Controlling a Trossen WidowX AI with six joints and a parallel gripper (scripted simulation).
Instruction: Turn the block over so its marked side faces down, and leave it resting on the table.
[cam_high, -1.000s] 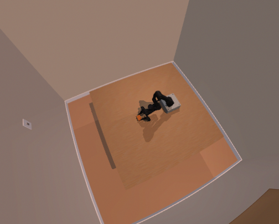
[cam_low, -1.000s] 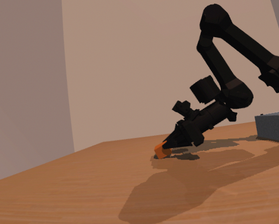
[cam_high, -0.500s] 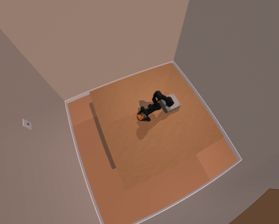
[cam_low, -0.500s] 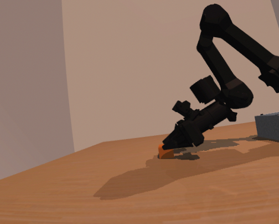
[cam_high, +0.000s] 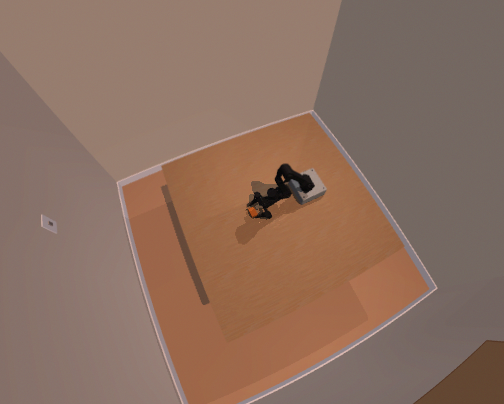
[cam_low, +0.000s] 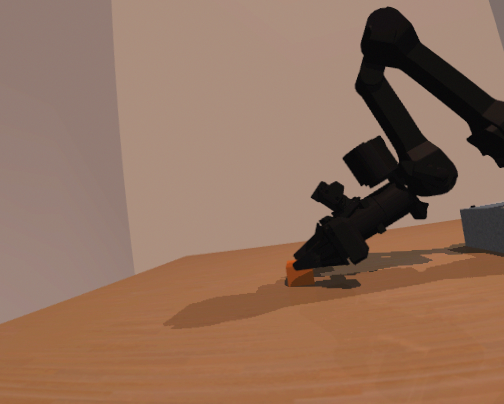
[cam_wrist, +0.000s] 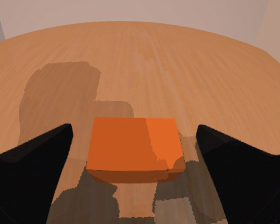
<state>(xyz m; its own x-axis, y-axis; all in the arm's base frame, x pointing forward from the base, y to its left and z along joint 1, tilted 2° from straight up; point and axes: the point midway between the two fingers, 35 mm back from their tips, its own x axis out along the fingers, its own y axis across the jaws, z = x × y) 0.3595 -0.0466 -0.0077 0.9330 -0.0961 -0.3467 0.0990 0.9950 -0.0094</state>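
Observation:
The orange block (cam_high: 253, 212) (cam_low: 300, 277) (cam_wrist: 131, 144) rests flat on the wooden table (cam_high: 280, 270) (cam_low: 250, 355) (cam_wrist: 175, 65). Its top and the side toward the wrist camera show plain orange; no marked side is visible in these views. My gripper (cam_wrist: 135, 131) is open, with one black finger to the left and one to the right of the block and a gap on each side in the wrist view. In the exterior view the arm slants down and a fingertip overlaps the block's upper part. The block's underside is hidden.
The arm's grey base (cam_high: 314, 187) (cam_low: 482, 229) stands on the table behind the gripper. Shadows of the arm fall on the table around the block. Walls rise beyond the table.

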